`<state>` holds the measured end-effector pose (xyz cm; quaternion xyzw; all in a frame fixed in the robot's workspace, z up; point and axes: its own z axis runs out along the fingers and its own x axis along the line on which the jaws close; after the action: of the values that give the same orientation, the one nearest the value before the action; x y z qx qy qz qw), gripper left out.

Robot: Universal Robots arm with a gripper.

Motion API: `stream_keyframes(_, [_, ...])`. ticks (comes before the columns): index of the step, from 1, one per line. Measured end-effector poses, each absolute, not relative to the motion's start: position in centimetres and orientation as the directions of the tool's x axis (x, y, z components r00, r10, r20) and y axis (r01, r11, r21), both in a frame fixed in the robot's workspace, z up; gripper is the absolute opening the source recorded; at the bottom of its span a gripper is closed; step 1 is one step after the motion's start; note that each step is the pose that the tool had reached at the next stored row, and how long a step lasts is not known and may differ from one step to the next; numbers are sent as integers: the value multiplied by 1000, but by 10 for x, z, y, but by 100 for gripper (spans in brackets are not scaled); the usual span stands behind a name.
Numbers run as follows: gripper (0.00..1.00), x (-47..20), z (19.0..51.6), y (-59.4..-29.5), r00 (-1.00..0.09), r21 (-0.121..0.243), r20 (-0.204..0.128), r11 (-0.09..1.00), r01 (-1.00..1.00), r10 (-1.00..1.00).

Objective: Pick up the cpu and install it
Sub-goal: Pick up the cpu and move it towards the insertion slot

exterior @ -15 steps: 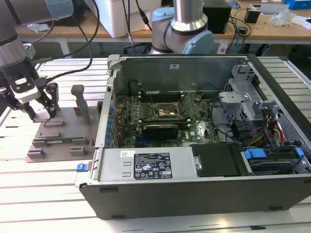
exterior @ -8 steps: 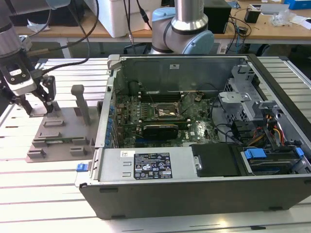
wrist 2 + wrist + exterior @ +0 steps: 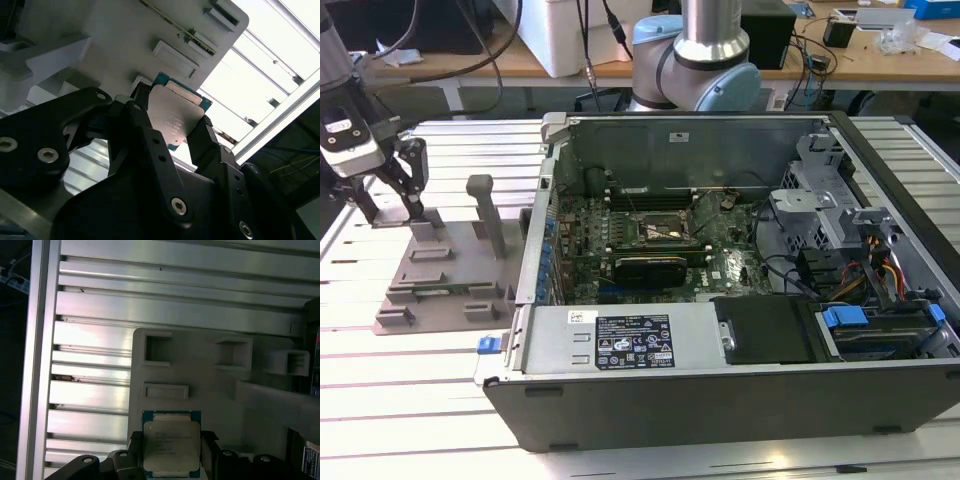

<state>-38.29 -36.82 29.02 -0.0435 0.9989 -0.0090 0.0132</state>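
Observation:
The cpu (image 3: 175,117) (image 3: 171,445) is a flat square chip with a silver-grey top and a thin blue-green rim. In both wrist views it sits between my gripper's (image 3: 172,122) (image 3: 171,452) two black fingers (image 3: 204,142), which press on its opposite edges. In the exterior view my gripper (image 3: 390,205) points down over the far corner of a grey fixture tray (image 3: 440,290), at that view's left. Whether the chip still rests on the tray or hangs just above it I cannot tell. The motherboard socket (image 3: 665,230) lies inside the open computer case (image 3: 720,385).
One tall grey post stands up from the tray beside my gripper. The case's tall metal side walls surround the motherboard, with cables and drive bays (image 3: 860,270) at the exterior view's right. The arm's base (image 3: 695,60) rises behind the case. All of it rests on a ribbed aluminium table (image 3: 410,380).

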Motion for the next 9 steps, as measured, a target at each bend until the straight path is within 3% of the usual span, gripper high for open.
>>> stream_keyframes(9, [55, -383, 311, -368, -996, -19, -26, 996, -87, -87])
